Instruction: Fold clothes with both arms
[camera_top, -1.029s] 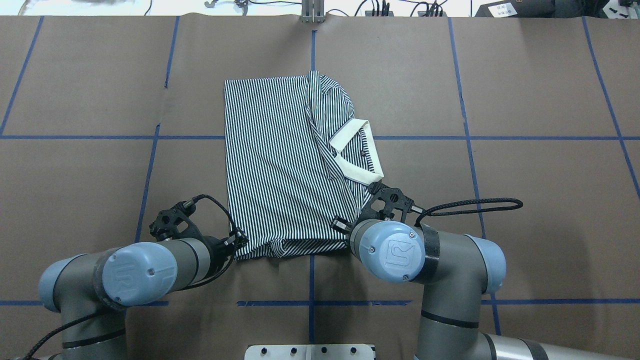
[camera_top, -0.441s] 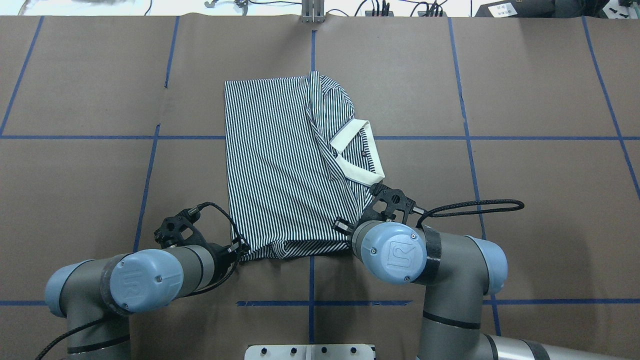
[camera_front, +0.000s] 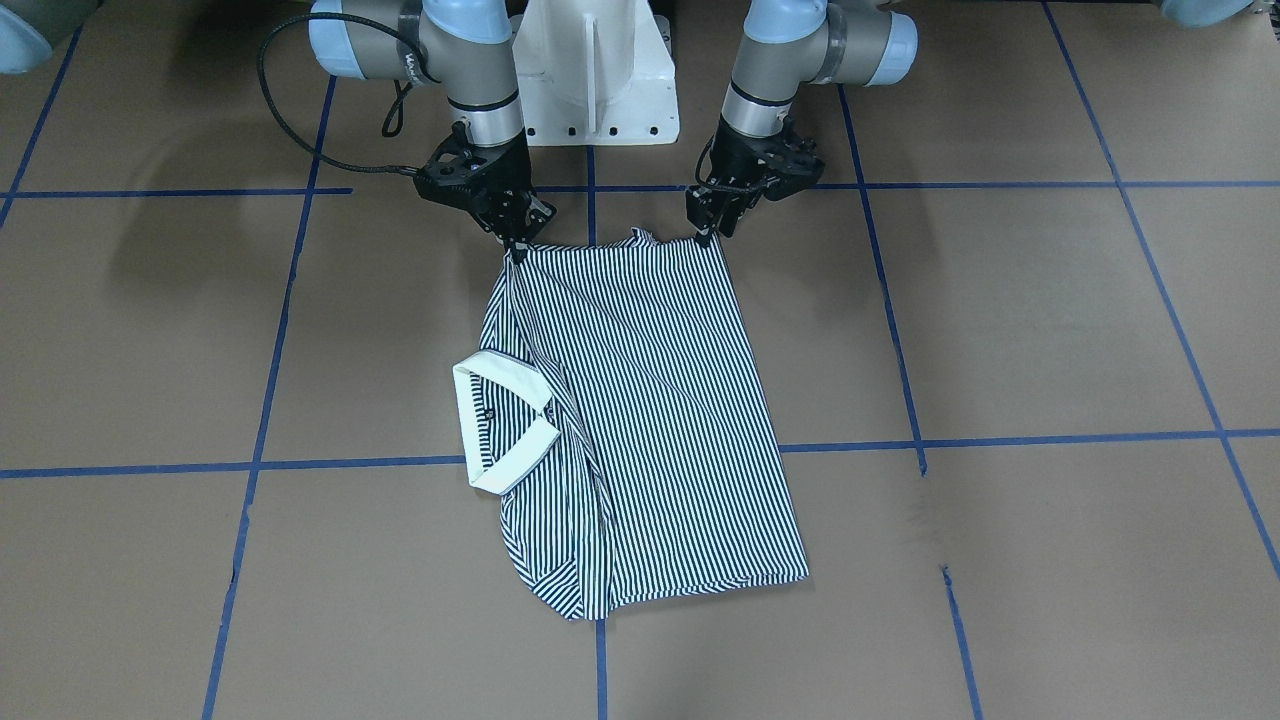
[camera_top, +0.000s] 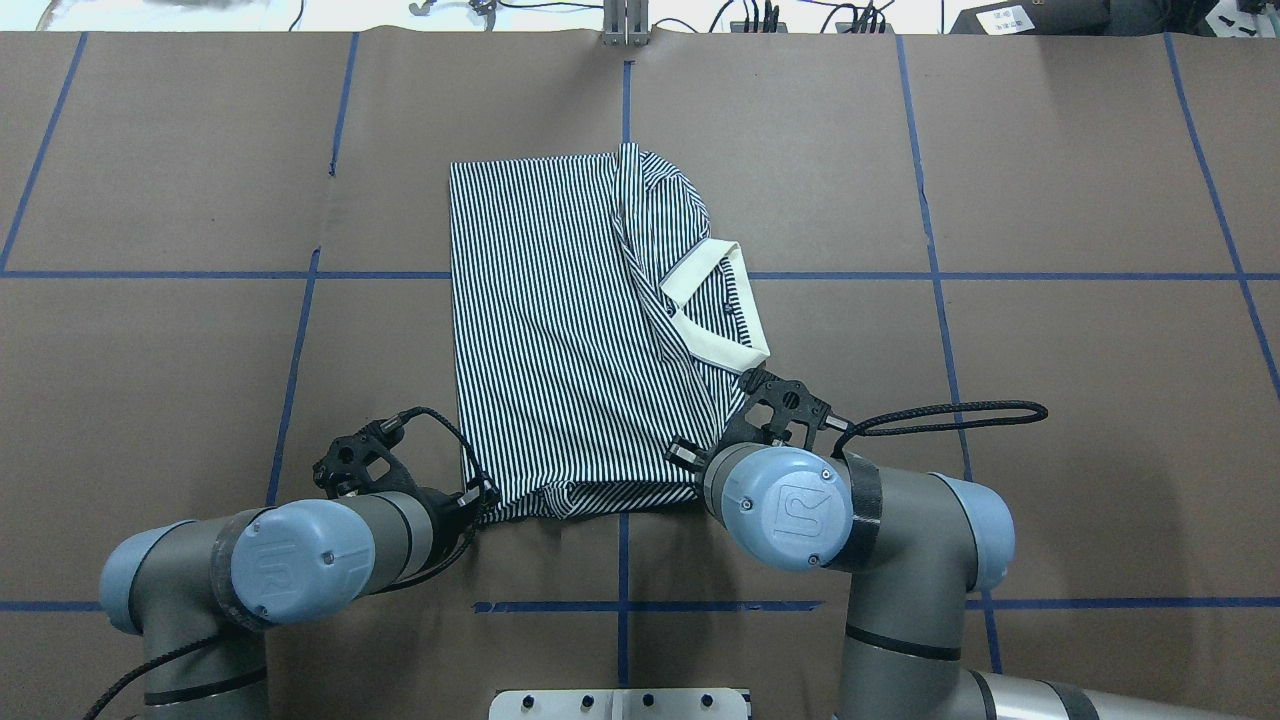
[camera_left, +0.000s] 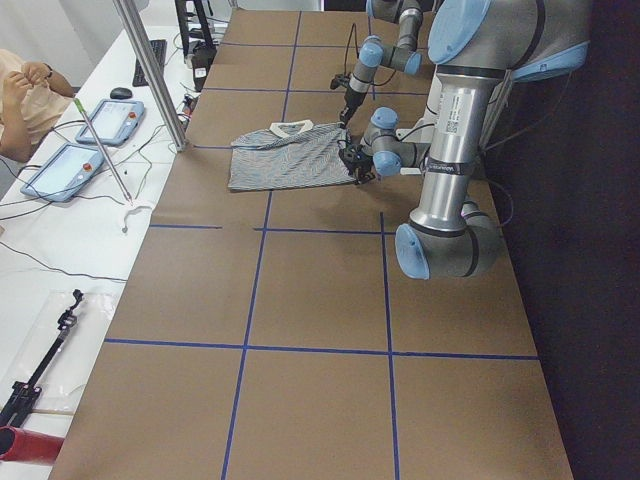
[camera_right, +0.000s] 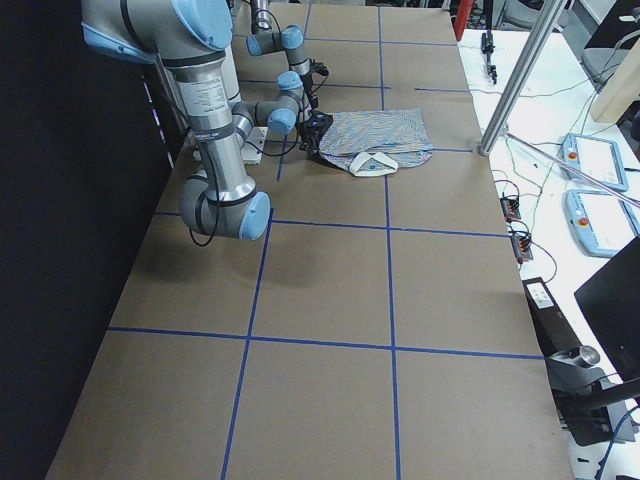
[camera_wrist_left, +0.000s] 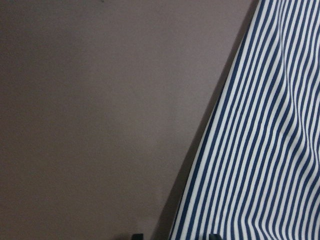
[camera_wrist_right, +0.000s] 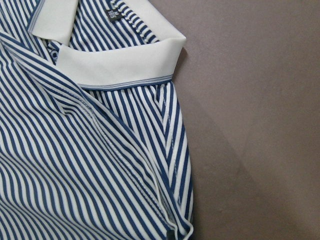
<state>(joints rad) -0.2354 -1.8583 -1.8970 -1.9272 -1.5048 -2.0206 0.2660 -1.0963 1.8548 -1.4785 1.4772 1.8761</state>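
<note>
We see the striped polo shirt (camera_top: 560, 330) lying flat near the middle of the brown bench (camera_top: 1050, 180), folded into a long panel that runs from 12 to 6 o'clock in the overhead view, with 6 toward the robot. Its cream collar (camera_top: 715, 305) sticks out on the 3 o'clock side. The left end effector (camera_front: 712, 236) points down at the shirt's 7 o'clock corner, tips at the hem. The right end effector (camera_front: 516, 248) meets the 5 o'clock corner the same way. The left pair of jaws is still apart, and the right is clamped on the cloth. Blue tape lines (camera_top: 150, 273) cross the bench
</note>
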